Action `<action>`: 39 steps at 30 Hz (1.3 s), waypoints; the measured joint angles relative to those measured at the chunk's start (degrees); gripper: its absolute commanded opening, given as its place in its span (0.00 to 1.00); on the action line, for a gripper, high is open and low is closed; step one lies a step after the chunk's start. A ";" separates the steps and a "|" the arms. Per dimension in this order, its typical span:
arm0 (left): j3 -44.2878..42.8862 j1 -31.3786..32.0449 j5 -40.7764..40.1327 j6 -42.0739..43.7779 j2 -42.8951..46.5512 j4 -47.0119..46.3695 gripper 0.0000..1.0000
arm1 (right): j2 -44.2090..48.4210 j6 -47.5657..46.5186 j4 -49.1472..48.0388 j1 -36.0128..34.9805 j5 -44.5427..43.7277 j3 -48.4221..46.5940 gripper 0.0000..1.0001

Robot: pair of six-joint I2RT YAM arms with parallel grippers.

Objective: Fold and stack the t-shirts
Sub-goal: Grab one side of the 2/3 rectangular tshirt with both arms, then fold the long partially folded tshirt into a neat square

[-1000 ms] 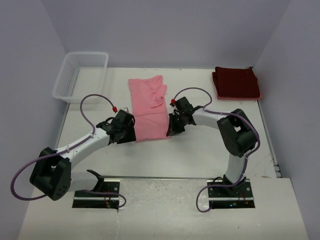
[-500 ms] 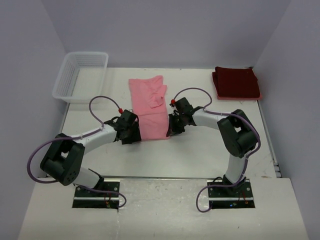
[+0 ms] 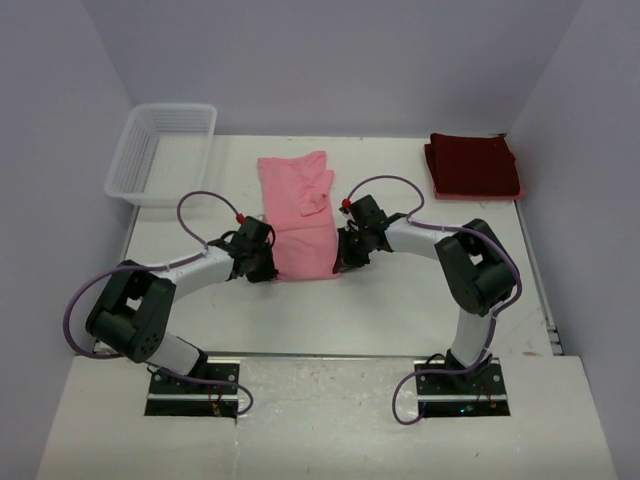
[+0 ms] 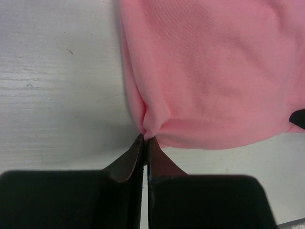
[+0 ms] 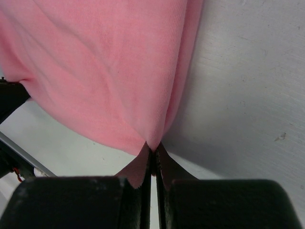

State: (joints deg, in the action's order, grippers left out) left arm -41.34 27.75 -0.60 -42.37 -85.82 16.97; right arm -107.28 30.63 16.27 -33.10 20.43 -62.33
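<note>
The light pink t-shirt (image 3: 300, 215) lies folded into a long strip in the middle of the table. My left gripper (image 3: 268, 268) is shut on its near left corner; the left wrist view shows the pink t-shirt (image 4: 209, 71) pinched at the left gripper (image 4: 145, 138). My right gripper (image 3: 340, 264) is shut on the near right corner, and in the right wrist view the pink cloth (image 5: 109, 71) bunches at the right gripper (image 5: 152, 149). The dark maroon t-shirt (image 3: 472, 165) lies folded at the far right.
A white lattice basket (image 3: 160, 152) stands at the far left corner. The table's far edge meets the wall just behind the shirts. Both arms' cables loop above the table on either side of the pink shirt.
The left arm has moved in toward the pink shirt's near left corner and its gripper has shut on the cloth. The right arm has stayed put, still pinching the near right corner.
</note>
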 measured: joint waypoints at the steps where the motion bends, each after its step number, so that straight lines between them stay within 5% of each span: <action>1: 0.02 0.00 0.11 -0.04 0.00 -0.11 0.00 | 0.00 0.02 0.00 0.00 -0.02 0.00 0.00; 12: 8.46 0.59 3.43 -0.17 14.62 1.84 0.00 | 6.23 0.04 3.72 -5.05 -6.56 2.43 0.00; 22: 9.81 12.55 3.41 -4.17 30.77 10.91 0.00 | 23.69 3.17 9.57 -15.45 -15.85 9.84 0.00; 28: 12.24 13.86 3.48 -6.91 39.95 16.35 0.00 | 32.52 6.97 12.59 -20.83 -19.17 13.44 0.00; 39: 5.88 14.34 1.64 -9.07 44.85 26.01 0.00 | 40.37 13.49 16.79 -26.84 -24.44 16.39 0.00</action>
State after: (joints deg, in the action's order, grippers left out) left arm -35.46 42.09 1.04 -51.44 -40.97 42.98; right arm -66.92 44.12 33.06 -59.94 -4.01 -45.93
